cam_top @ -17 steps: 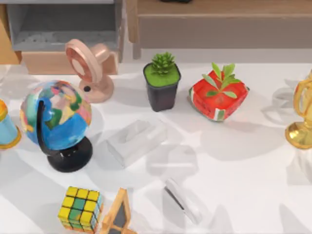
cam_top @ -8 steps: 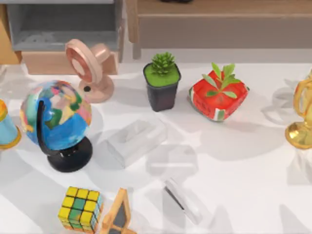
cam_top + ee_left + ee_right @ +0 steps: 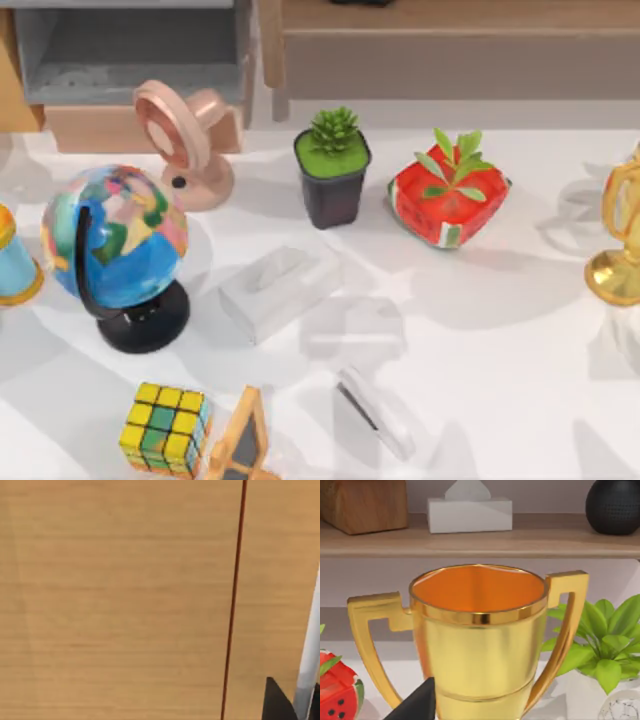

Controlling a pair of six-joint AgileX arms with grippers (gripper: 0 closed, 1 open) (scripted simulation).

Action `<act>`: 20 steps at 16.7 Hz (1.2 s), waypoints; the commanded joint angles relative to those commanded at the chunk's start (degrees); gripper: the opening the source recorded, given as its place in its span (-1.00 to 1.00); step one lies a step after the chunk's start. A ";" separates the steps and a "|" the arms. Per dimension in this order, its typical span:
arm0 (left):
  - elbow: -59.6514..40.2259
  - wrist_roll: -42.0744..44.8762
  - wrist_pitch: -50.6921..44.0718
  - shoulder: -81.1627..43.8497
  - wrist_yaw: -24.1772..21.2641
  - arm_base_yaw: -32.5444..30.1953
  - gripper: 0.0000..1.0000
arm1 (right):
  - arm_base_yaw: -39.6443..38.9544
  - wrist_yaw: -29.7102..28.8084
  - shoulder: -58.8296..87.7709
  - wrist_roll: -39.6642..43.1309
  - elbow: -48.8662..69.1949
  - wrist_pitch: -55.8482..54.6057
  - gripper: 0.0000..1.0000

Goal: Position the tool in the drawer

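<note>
Left tool: a dark tip at the edge of the left wrist view, close against a light tan wood surface with a thin dark-red seam down it; a pale grey rod runs just beside the tip. Open or closed: cannot tell.
Right tool: a dark tip low in the right wrist view, right in front of the gold trophy. Open or closed: cannot tell.
Slim bar: lies flat and diagonal on the white counter near its front edge, dark stripe along one long side, nothing touching it. It sits just right of a small wooden-framed piece and well apart from the drawer.
Drawer: at the back left, pulled open, grey floor and walls in view behind the tan front panel.
Pink fan-like stand: upright in front of the drawer's right end.
Globe: left side, on a black base.
Rubik's cube: front left, beside the wooden-framed piece.
White block: mid-counter, between the globe and the slim bar.
Black pot: holds a green succulent, centre back.
Red watermelon-patterned pot: just right of the black pot.
Wooden shelf: along the back right; the right wrist view has a white tissue box on it.
</note>
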State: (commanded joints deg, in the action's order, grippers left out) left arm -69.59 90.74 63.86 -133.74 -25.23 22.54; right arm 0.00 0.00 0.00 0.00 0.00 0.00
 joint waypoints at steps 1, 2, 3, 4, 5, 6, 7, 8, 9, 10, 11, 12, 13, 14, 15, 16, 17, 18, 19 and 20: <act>0.00 0.00 0.00 0.00 0.00 0.00 -1.00 | 0.00 0.00 0.00 0.00 0.00 0.00 1.00; 0.00 0.00 0.00 0.00 0.00 0.00 -1.00 | 0.00 0.00 0.00 0.00 0.00 0.00 1.00; 0.00 0.00 0.00 0.00 0.00 0.00 -1.00 | 0.00 0.00 0.00 0.00 0.00 0.00 1.00; 0.00 0.00 0.00 0.00 0.00 0.00 -1.00 | 0.00 0.00 0.00 0.00 0.00 0.00 1.00; 0.00 0.00 0.00 0.00 0.00 0.00 -1.00 | 0.00 0.00 0.00 0.00 0.00 0.00 1.00; 0.00 0.00 0.00 0.00 0.00 0.00 -1.00 | 0.00 0.00 0.00 0.00 0.00 0.00 1.00; 0.07 -0.30 -0.52 -0.50 -0.02 0.21 -1.00 | 0.00 0.00 0.00 0.00 0.00 0.00 1.00; 0.25 -0.28 -0.36 -0.34 -0.04 0.30 -1.00 | 0.00 0.00 0.00 0.00 0.00 0.00 1.00; 0.96 -0.27 0.22 0.21 -0.15 0.61 -1.00 | 0.00 0.00 0.00 0.00 0.00 0.00 1.00; 2.19 -0.27 1.04 0.99 -0.39 1.05 -1.00 | 0.00 0.00 0.00 0.00 0.00 0.00 1.00; 3.93 -0.27 1.97 1.84 -0.77 1.54 -1.00 | 0.00 0.00 0.00 0.00 0.00 0.00 1.00; 6.11 -0.27 2.97 2.72 -1.28 2.03 -1.00 | 0.00 0.00 0.00 0.00 0.00 0.00 1.00; 8.52 -0.27 4.00 3.59 -1.86 2.51 -1.00 | 0.00 0.00 0.00 0.00 0.00 0.00 1.00; 10.86 -0.25 5.04 4.44 -2.46 2.99 -1.00 | 0.00 0.00 0.00 0.00 0.00 0.00 1.00; 12.96 -0.22 6.04 5.25 -3.02 3.45 -1.00 | 0.00 0.00 0.00 0.00 0.00 0.00 1.00; 14.56 -0.16 6.95 5.98 -3.49 3.85 -1.00 | 0.00 0.00 0.00 0.00 0.00 0.00 1.00; 15.56 -0.12 7.65 6.53 -3.84 4.14 -1.00 | 0.00 0.00 0.00 0.00 0.00 0.00 1.00; 15.96 -0.10 7.96 6.77 -3.98 4.26 -1.00 | 0.00 0.00 0.00 0.00 0.00 0.00 1.00; 15.96 -0.10 7.96 6.77 -3.98 4.26 -1.00 | 0.00 0.00 0.00 0.00 0.00 0.00 1.00; 15.96 -0.10 7.96 6.77 -3.98 4.26 -1.00 | 0.00 0.00 0.00 0.00 0.00 0.00 1.00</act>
State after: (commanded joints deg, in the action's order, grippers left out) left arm -53.63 90.64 71.82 -126.97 -29.21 26.81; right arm 0.00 0.00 0.00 0.00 0.00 0.00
